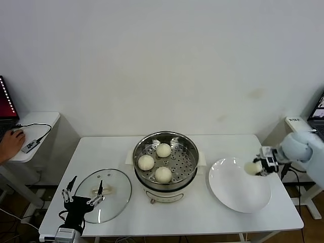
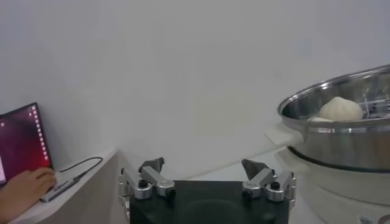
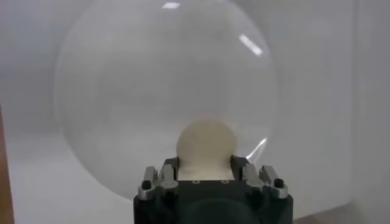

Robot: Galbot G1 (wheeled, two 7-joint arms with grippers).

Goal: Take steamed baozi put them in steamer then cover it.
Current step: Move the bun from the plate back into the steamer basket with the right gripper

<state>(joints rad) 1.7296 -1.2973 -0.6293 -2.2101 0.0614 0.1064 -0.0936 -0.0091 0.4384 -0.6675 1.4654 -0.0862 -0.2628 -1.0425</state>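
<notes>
The steel steamer [image 1: 188,174] stands mid-table with three baozi on its perforated tray: one at the back [image 1: 163,150], one at the left [image 1: 146,162], one at the front [image 1: 163,174]. The steamer rim [image 2: 341,125] and one bun [image 2: 340,109] show in the left wrist view. My right gripper [image 1: 254,168] is shut on the fourth baozi [image 3: 206,144] above the right side of the white plate [image 1: 233,195]. The glass cover [image 1: 114,202] lies flat at the front left. My left gripper [image 1: 82,193] is open over the cover's left edge, empty.
A side table at the far left holds a laptop [image 2: 21,140], a cable and a person's hand [image 1: 11,142]. Another laptop [image 1: 318,112] sits at the far right. The white plate [image 3: 122,109] fills the right wrist view.
</notes>
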